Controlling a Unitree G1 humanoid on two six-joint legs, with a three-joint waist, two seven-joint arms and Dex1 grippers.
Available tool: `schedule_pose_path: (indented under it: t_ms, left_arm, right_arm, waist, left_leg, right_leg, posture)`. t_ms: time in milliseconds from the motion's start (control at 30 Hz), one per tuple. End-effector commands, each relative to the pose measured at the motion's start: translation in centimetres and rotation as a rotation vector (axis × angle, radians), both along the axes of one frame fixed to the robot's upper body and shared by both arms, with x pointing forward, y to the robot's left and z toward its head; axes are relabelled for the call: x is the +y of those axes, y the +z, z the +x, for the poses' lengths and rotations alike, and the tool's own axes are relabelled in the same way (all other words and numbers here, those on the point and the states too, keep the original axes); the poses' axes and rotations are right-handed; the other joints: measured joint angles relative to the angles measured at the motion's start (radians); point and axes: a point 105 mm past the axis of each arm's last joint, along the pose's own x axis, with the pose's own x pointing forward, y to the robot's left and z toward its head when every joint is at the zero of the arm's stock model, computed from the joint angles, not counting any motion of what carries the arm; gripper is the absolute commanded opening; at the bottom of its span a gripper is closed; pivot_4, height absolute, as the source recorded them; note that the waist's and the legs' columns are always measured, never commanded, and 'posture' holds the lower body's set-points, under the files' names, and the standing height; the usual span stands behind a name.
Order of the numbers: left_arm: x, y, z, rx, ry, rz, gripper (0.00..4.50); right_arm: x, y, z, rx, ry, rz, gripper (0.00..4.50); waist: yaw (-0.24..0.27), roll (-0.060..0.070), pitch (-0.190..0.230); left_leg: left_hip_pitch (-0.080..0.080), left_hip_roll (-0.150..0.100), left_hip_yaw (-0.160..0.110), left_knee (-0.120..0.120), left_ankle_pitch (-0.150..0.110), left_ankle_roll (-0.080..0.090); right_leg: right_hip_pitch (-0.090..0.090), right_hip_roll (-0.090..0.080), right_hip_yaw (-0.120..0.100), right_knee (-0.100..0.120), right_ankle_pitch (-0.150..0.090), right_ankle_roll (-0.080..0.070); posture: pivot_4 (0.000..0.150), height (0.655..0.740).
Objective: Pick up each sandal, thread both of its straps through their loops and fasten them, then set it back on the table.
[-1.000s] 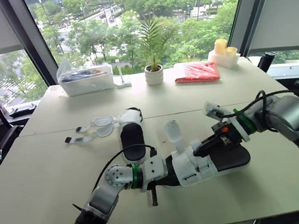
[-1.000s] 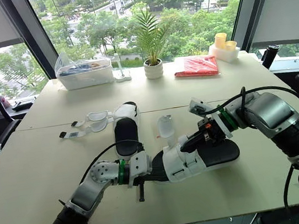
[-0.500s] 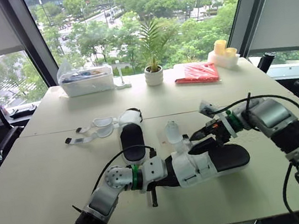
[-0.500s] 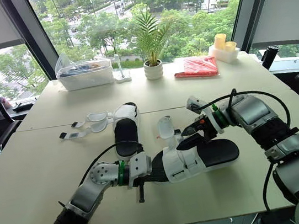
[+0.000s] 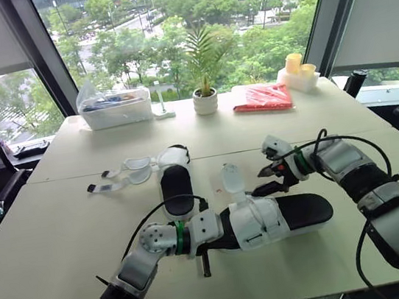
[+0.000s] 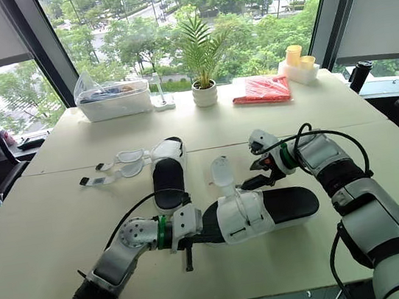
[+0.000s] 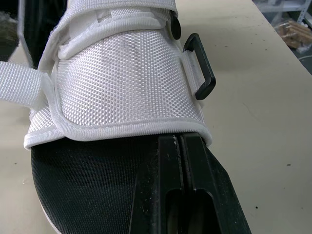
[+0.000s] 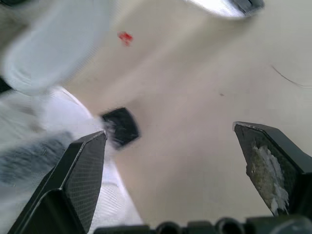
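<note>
My left fingers [image 7: 185, 195] are clamped on one end of the black-soled, white-mesh sandal [image 5: 290, 215] lying on the beige counter [image 5: 63, 235], my right fingers [image 8: 78, 180] spread wide and empty beside its black strap tip [image 7: 201, 66], so this is the threading step, I reckon: next I pinch the upright white strap [image 5: 231, 180] and feed it through.

R gripper [image 6: 250, 174] is pulling back off the sandal [image 6: 285, 204], fingers wide apart, w/ strap's black tip now just beside one fingertip.

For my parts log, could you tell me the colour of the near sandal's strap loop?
The loop is black, clearest in the left wrist view.
</note>
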Motion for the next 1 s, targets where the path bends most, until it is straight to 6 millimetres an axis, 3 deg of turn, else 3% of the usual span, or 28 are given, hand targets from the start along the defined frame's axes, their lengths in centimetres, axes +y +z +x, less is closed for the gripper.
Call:
schedule_pose_path:
  t_ms: [33, 233, 333, 400, 500, 600, 867, 1000]
  left_arm:
    - [1.2, -4.4, -1.4, 0.128, 0.007, 0.154, 0.00]
    - [1.2, -4.3, -1.3, 0.126, 0.005, 0.157, 0.00]
    - [1.2, -4.3, -1.4, 0.127, 0.005, 0.159, 0.00]
    - [1.2, -4.3, -1.4, 0.126, 0.004, 0.160, 0.00]
    - [1.2, -4.3, -1.3, 0.125, 0.002, 0.161, 0.00]
    - [1.2, -4.3, -1.3, 0.124, 0.000, 0.160, 0.00]
    - [1.1, -4.2, -1.3, 0.120, -0.007, 0.161, 0.00]
    - [1.2, -4.2, -1.3, 0.120, -0.001, 0.163, 0.00]
  right_arm:
    - [-0.3, -0.1, 0.9, -0.054, -0.002, -0.055, 4.47]
    - [-0.1, 2.7, 2.2, -0.145, -0.024, 0.000, 4.47]
    - [0.4, 6.6, 2.4, -0.174, -0.042, 0.122, 4.47]
    - [0.9, 8.6, 1.7, -0.143, -0.032, 0.207, 4.47]
    - [1.8, 9.9, 0.1, -0.042, -0.010, 0.305, 4.47]
    - [3.1, 9.5, -1.5, 0.046, 0.023, 0.348, 4.47]
    - [4.7, 5.7, -2.1, 0.179, -0.020, 0.373, 4.47]
    - [6.8, 3.7, -2.4, 0.248, 0.011, 0.383, 4.47]
  waist:
    - [-0.003, 0.001, 0.000]
    - [-0.016, 0.001, 0.000]
    - [-0.017, 0.002, 0.000]
    - [-0.016, 0.003, 0.000]
    - [-0.016, 0.003, -0.001]
    - [-0.016, 0.003, -0.001]
    - [-0.016, 0.003, -0.001]
    - [-0.017, 0.003, -0.001]
  left_leg:
    - [0.001, 0.000, 0.000, 0.000, 0.000, 0.000]
    - [0.006, 0.000, 0.000, -0.001, 0.000, -0.001]
    - [0.007, 0.000, 0.000, -0.001, 0.000, -0.001]
    - [0.006, 0.000, -0.001, -0.001, 0.000, -0.001]
    - [0.007, 0.000, -0.001, -0.002, -0.001, -0.002]
    - [0.007, 0.000, -0.001, -0.003, -0.001, -0.002]
    - [0.007, -0.001, -0.001, -0.003, -0.001, -0.002]
    - [0.007, -0.001, -0.001, -0.003, -0.001, -0.002]
  right_leg:
    - [0.000, 0.000, 0.000, 0.000, 0.000, 0.000]
    - [0.005, 0.000, 0.000, 0.000, 0.000, 0.000]
    - [0.006, 0.000, 0.000, 0.000, 0.000, 0.000]
    - [0.006, 0.000, 0.000, 0.001, 0.000, 0.000]
    - [0.006, 0.000, 0.000, 0.000, 0.000, 0.000]
    - [0.006, -0.001, 0.000, 0.000, 0.000, 0.000]
    - [0.006, -0.001, 0.000, 0.000, 0.000, 0.000]
    - [0.006, -0.001, 0.000, 0.000, 0.000, 0.000]
  posture:
    - [0.150, 0.7400]
    - [0.150, 0.7400]
    - [0.150, 0.7400]
    - [0.150, 0.7400]
    - [0.150, 0.7400]
    - [0.150, 0.7400]
    - [0.150, 0.7400]
    - [0.150, 0.7400]
